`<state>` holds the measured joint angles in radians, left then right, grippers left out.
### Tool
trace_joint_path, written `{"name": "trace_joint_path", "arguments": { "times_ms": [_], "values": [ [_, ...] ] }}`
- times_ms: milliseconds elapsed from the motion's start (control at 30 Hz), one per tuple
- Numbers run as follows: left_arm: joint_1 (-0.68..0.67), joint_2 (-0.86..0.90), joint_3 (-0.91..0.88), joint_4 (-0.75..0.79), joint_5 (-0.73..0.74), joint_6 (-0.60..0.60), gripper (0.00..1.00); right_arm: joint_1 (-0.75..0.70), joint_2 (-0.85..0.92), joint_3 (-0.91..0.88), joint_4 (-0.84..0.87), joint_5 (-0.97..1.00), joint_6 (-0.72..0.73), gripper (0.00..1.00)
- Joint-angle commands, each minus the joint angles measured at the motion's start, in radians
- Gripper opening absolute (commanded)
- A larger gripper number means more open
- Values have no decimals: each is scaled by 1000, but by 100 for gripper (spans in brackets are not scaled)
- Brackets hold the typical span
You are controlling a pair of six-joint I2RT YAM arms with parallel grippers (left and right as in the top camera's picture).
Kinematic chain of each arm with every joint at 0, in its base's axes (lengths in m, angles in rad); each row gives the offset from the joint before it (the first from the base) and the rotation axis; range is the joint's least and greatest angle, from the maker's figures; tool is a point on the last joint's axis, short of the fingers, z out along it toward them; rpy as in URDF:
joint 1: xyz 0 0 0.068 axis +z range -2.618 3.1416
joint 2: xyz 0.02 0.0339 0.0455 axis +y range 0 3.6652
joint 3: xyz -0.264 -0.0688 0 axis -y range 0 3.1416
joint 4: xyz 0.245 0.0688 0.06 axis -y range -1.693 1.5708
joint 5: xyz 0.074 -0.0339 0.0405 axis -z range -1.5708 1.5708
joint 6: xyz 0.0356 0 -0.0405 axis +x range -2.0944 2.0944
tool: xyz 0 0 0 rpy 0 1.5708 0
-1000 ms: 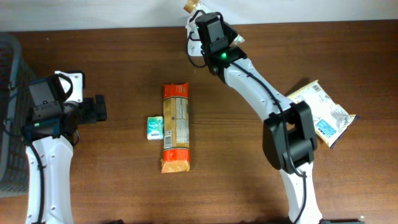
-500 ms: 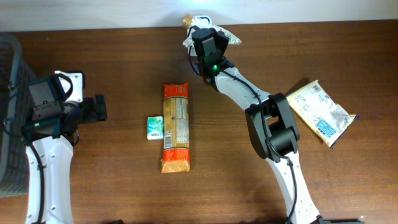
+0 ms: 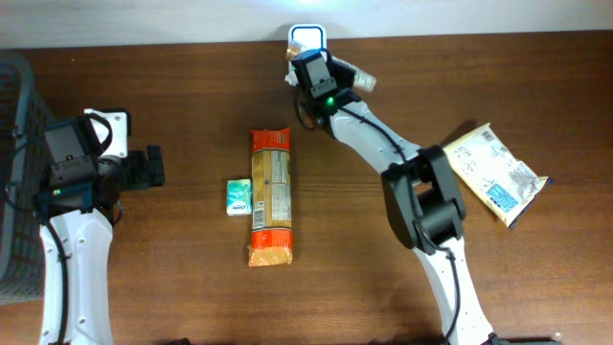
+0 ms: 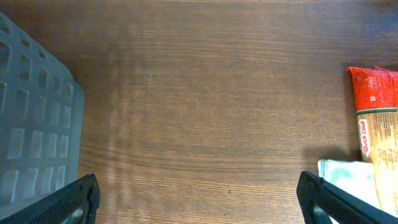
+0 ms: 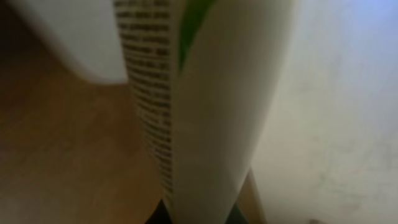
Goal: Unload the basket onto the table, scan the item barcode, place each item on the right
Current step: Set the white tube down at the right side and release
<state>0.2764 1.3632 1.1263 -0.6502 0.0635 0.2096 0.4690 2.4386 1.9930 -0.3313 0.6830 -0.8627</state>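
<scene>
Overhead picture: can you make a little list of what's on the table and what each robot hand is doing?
Left gripper: open, empty, near basket
Right gripper: shut on packet, at the far side
Middle: orange pack, small green box beside it
Right side: white bag

My dark wooden table (image 3: 172,287) fills the frame; a pale wall (image 3: 479,14) runs along the top edge, brightly lit.

Overhead: straight down on whole table (image 3: 192,287). Left wrist: raised, facing 3 o'clock, sharing pasta packet (image 4: 376,124) with overhead. Right wrist: hard against printed wrapper (image 5: 211,93), blurred.
</scene>
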Motion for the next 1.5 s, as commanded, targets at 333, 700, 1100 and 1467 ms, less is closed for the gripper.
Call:
{"name": "trace_joint_path", "arguments": {
  "times_ms": [333,700,1100,1467],
  "values": [
    [3,-4,17,1,11,9,99,-224,-452,-109,-1067,-653,820,4],
    [3,-4,17,1,11,9,99,-490,-452,-638,-610,-649,837,17],
    [3,-4,17,1,11,9,99,-509,-452,-282,-864,-867,838,71],
    [3,-4,17,1,11,9,99,-250,-450,-343,-624,-1300,956,71]
  ]
}}
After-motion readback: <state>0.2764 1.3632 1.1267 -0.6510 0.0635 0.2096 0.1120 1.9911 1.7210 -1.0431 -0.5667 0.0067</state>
